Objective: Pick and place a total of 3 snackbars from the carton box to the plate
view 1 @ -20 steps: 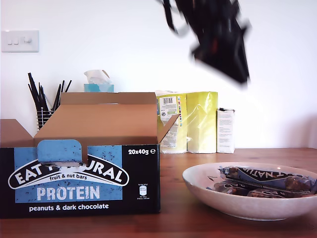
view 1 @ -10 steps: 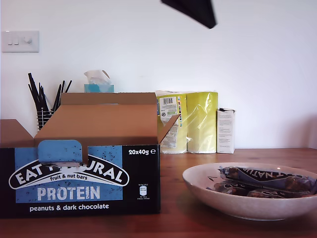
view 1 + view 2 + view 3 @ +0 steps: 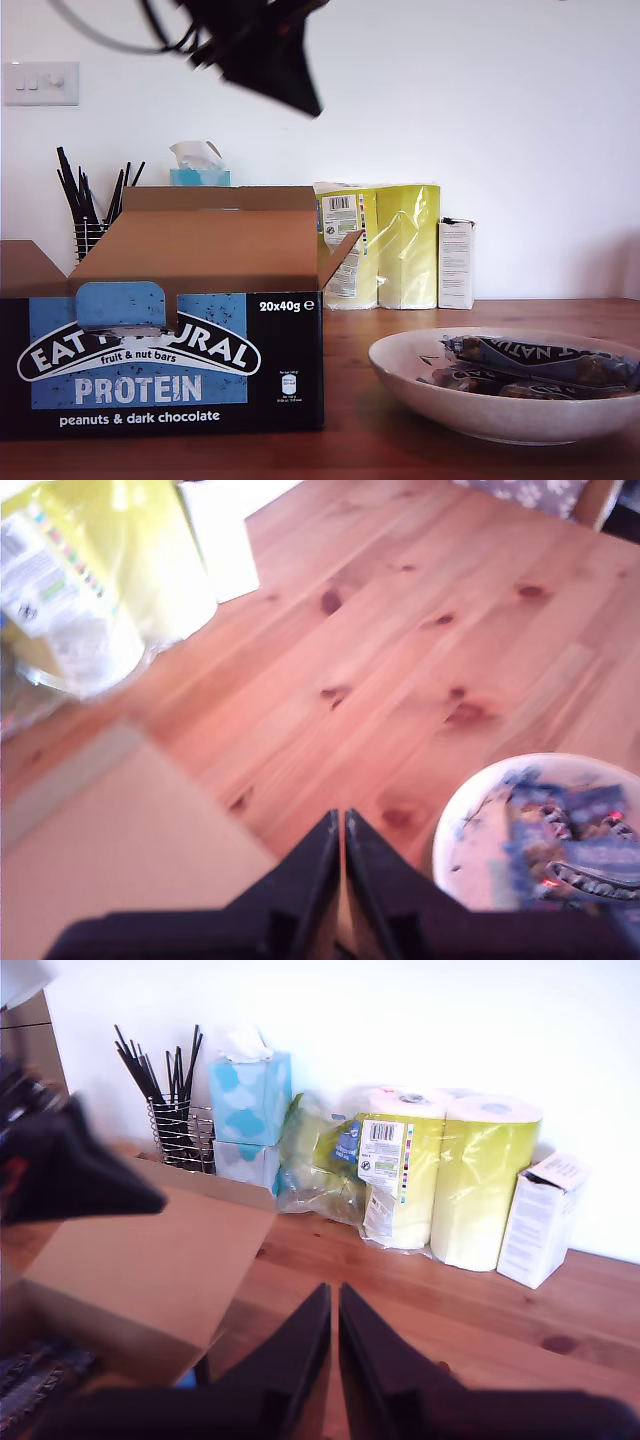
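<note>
On the table (image 3: 400, 440), toward its front edge at the exterior view's left: box (image 3: 165, 360), black and blue front, brown flaps raised. A glimpse of dark wrappers shows inside it in the second wrist view.

Beside the box, at the exterior view's right, apart from it: plate (image 3: 470, 400), cream, shallow. Snackbars (image 3: 540, 365) lie inside it, piled against one another, dark blue wrappers with white lettering; exact count hard to tell from the side. The first wrist view shows the same plate (image 3: 470, 830) with the snackbars (image 3: 560, 840) in it.

Along the table's back edge, against the wall: wire holder of black sticks (image 3: 90, 205), tissue box (image 3: 198, 168), yellow packs (image 3: 385, 245), small white carton (image 3: 456, 263). Light switch (image 3: 40, 82) on the wall.

Grippers: my first gripper (image 3: 341, 825), jaws pressed together with nothing between them, hangs above bare wood between box flap and plate. My second gripper (image 3: 333, 1300), jaws likewise closed and empty, is above the table near the box's open flap, facing the back row. One blurred black arm (image 3: 262, 55) shows high over the box in the exterior view; which arm it is cannot be told.
</note>
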Robot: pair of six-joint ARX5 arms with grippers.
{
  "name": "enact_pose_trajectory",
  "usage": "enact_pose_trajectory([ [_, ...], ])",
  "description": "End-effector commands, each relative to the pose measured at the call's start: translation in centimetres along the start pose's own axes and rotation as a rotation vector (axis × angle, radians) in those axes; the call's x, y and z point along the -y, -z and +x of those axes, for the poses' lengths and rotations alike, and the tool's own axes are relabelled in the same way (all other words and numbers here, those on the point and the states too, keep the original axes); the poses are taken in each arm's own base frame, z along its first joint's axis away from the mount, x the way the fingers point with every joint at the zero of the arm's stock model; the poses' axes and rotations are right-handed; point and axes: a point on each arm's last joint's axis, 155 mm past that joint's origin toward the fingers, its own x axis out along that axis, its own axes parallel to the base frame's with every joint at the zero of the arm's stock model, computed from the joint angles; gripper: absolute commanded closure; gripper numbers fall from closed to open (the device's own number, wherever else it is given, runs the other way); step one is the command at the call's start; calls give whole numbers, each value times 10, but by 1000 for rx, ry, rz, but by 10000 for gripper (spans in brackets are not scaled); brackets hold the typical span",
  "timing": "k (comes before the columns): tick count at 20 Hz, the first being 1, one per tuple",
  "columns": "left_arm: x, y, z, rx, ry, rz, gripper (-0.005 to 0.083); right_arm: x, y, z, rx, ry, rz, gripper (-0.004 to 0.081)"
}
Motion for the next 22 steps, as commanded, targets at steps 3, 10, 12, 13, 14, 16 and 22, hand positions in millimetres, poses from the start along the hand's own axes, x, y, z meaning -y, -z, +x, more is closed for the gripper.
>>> enact_pose_trajectory([
  [3,-49,17,-29,64,-129,-77,793,36,16,18,-30,46,48,783],
  [10,-118,69,-106,150,-342,-188,793,67,18,-4,-38,80,92,783],
  [12,-124,75,-128,201,-389,-198,793,59,17,-10,-38,62,90,783],
  [13,-124,79,-138,228,-405,-213,793,54,15,-13,-35,50,87,783],
  [14,-122,83,-147,250,-415,-216,793,49,14,-17,-34,38,83,783],
  [16,-115,90,-161,291,-431,-226,793,40,11,-24,-27,25,75,783],
  [22,-100,114,-191,371,-484,-276,793,23,16,-51,-5,44,54,783],
])
